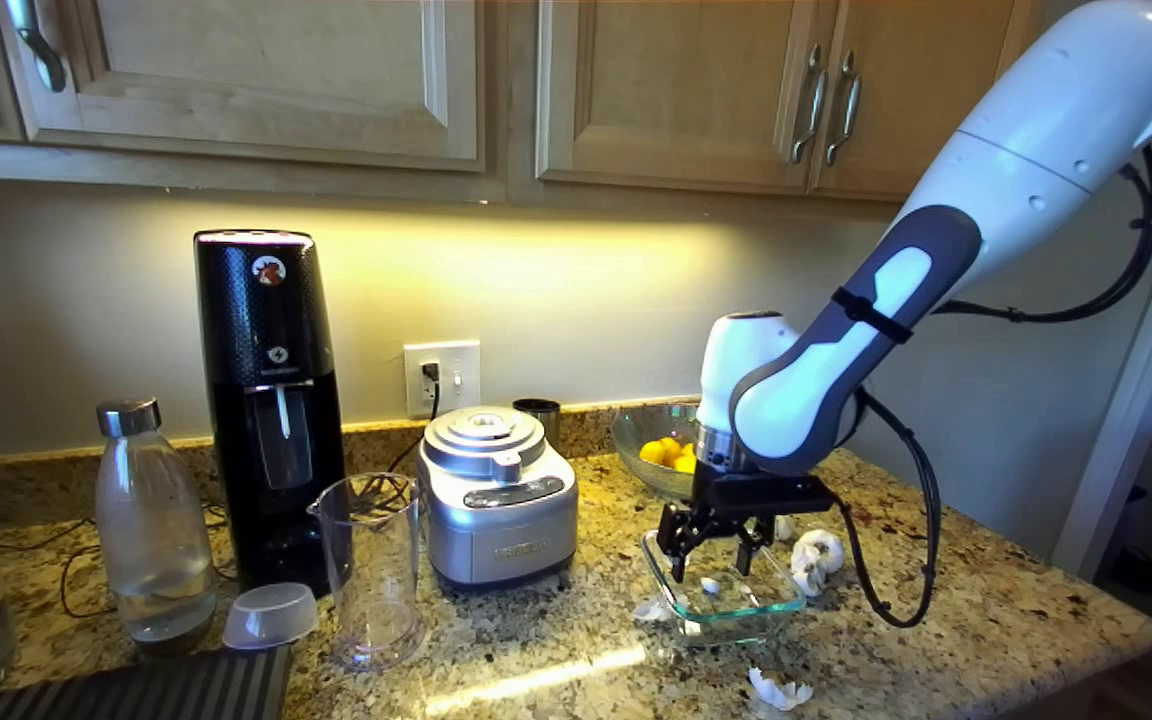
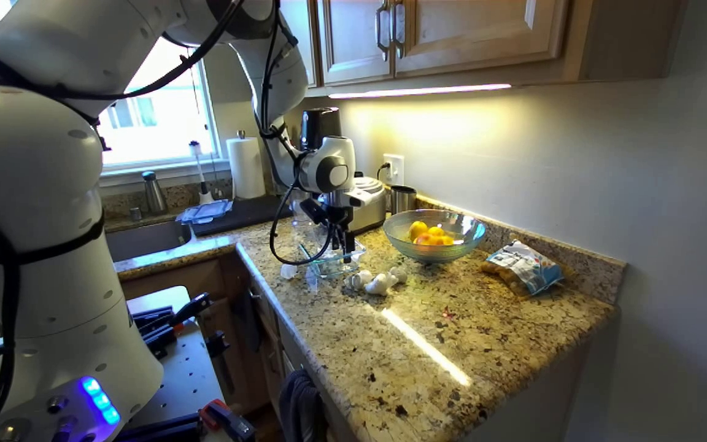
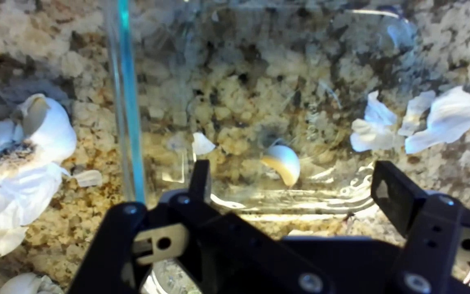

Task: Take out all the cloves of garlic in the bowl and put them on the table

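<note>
In an exterior view, we see the silver appliance's [image 1: 498, 520] blurred lettering. The empty pincer [image 3: 291, 173] gapes wide over a garlic clove [image 3: 287, 161] in the bowl [image 3: 128, 81], near the worktop's [image 2: 378, 350] front edge.

PLACE: kitchen | wooden wall cabinets [image 1: 266, 80] | granite countertop [image 2: 390, 368] | sink [image 2: 151, 242] beneath window [image 2: 169, 116] | paper-towel roll [image 2: 246, 169] | fruit bowl [image 2: 433, 253]

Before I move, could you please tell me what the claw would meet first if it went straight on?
Most likely the garlic clove, which lies in line with the open claw, then the glass bowl holding it, though depth is hard to judge.
</note>
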Controlling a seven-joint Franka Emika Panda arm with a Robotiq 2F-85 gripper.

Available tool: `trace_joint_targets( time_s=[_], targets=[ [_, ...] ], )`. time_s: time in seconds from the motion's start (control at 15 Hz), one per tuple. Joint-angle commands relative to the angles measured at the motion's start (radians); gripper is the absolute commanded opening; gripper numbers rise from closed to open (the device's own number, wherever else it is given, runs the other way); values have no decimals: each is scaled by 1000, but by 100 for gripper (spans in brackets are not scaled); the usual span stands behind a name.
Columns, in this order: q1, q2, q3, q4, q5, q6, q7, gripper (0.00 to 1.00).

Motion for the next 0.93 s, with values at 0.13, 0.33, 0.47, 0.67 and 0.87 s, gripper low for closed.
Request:
trace_joint_targets(
  time_s=[0.13,0.33,0.47,0.67,0.87],
  targets=[
    [-21,-24,17,-15,41,-68,-75,85],
    [-17,-18,15,-9,41,-60,-80,78],
    [-15,-14,12,-5,38,-48,-83,76],
    [-8,-6,4,6,31,-52,-89,73],
    [-2,8,-2,16,21,-45,-99,73]
  ],
)
